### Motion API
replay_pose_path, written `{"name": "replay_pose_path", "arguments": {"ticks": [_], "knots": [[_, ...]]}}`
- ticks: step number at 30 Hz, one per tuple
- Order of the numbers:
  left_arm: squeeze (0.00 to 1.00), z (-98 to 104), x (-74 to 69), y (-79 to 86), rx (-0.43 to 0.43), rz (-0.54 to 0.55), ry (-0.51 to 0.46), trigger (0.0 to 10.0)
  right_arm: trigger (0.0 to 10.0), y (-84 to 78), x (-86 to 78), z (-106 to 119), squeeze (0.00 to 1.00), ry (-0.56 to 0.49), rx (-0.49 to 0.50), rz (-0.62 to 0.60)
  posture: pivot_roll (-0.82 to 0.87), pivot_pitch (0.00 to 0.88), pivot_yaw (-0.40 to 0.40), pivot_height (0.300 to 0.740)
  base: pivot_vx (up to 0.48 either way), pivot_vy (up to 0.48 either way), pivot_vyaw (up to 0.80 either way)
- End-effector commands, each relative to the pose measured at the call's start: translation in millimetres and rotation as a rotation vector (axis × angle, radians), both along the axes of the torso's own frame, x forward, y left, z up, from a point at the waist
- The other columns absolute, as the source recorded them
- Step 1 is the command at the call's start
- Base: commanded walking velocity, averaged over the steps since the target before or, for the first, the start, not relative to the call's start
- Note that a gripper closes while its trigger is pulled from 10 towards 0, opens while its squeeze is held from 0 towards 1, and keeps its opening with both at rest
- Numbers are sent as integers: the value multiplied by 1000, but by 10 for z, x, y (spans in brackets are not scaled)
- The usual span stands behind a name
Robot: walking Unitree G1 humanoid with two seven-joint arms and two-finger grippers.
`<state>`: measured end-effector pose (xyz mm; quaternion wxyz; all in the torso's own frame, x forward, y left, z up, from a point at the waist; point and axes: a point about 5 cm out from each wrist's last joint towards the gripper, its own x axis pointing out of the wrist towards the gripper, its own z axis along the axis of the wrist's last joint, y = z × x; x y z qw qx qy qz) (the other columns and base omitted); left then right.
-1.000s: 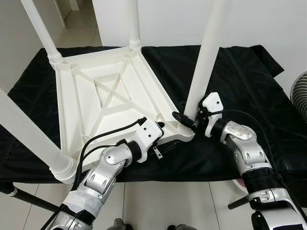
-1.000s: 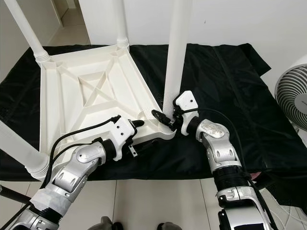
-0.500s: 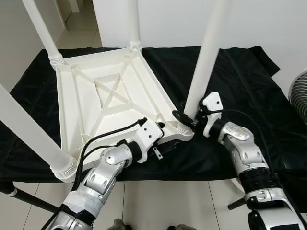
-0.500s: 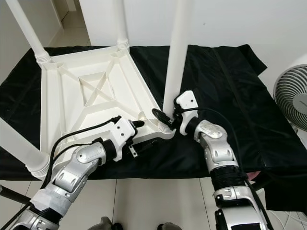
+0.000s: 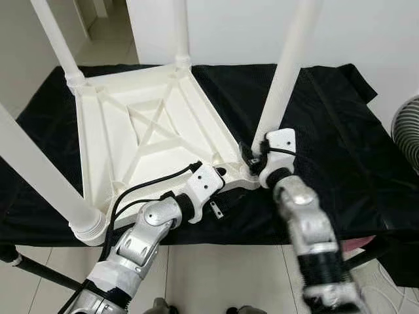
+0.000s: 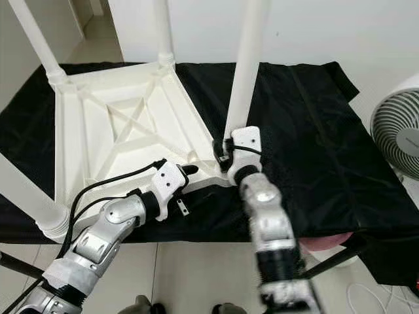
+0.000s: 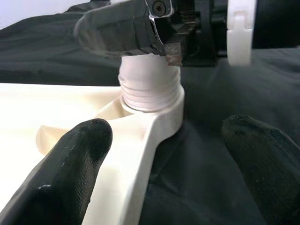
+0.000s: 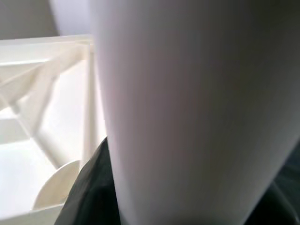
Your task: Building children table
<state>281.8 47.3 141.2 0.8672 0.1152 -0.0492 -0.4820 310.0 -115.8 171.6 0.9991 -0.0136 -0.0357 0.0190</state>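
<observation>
The white plastic table top [image 5: 147,137] lay upside down on a black sheet [image 5: 321,124] that covered the work table, with its ribbed underside facing up. Four white legs stood in its corner sockets. The leg at the near right corner [image 5: 283,72] rose steeply and leaned a little to the right.

The right gripper [image 5: 251,159] was at the base of this leg, just above the threaded collar [image 7: 149,89]. In the left wrist view, one of its black fingers [image 7: 117,30] lay across the leg above the collar, so the gripper was closed around the leg. In the right wrist view the leg was very close and blurred.

Compared with one second ago, the right forearm had swung inward. Before, it reached to the leg from the right side with the elbow far out; now it came almost straight up from below, and it was blurred by motion. The white wrist housing [image 6: 239,140] had moved with it to the near side of the leg. The grip on the leg base was kept.

The left gripper [image 5: 221,175] stayed at the near edge of the table top, beside the same corner. Its fingers [image 7: 70,159] were spread wide, one over the white edge and the other over the sheet, holding nothing.

A fan [image 6: 399,134] stood at the right.
</observation>
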Motion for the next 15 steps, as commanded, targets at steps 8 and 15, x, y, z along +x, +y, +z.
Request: {"name": "replay_pose_path", "arguments": {"ticks": [8,15], "knots": [[0,-37,-8,-4,12,-6,2,10000,10000,-100,-22,-84,780,68,29,-50,-112,76,15,740,0,0,0],[0,-40,-20,0,14,-9,0,10000,10000,-134,-32,-32,1000,63,34,-68,-111,56,18,740,0,0,0]]}}
